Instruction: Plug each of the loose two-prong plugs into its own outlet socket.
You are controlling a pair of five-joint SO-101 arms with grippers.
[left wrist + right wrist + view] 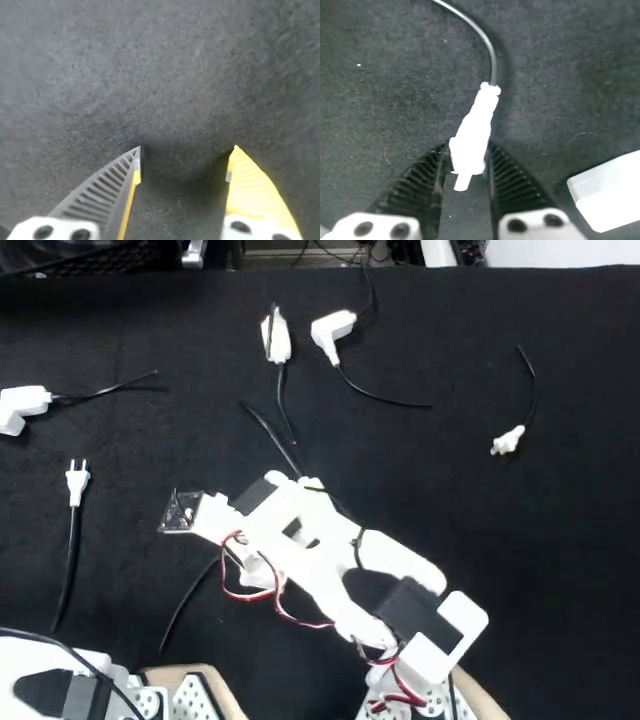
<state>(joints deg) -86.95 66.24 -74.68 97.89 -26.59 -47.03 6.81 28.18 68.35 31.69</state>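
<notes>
While the right end effector [467, 148] is clamped on a white plug [476, 120], the coming move turns on how that plug sits in the grip. Its long axis runs along the fingers [415, 190]. The cord [487, 40] leaves from the end away from the wrist, and a short stub points back toward the wrist; whether that stub is the prongs I cannot tell. Just beside one finger lies a white block [605, 192], cropped too much to name.

Farther out, the right arm [330, 560] stretches across the middle of the counter [520, 570]. Ahead of its tip, near but apart from it, lie a first outlet socket [276, 337] and a second outlet socket [333, 330], side by side. This arm is the nearer one to that pair. A third socket [22, 405] lies well off to one side, with a loose plug [77, 480] nearer. Another loose plug [508, 440] lies well apart on the opposite side.

The left end effector [186, 149] gapes over bare counter with nothing between its fingers.
</notes>
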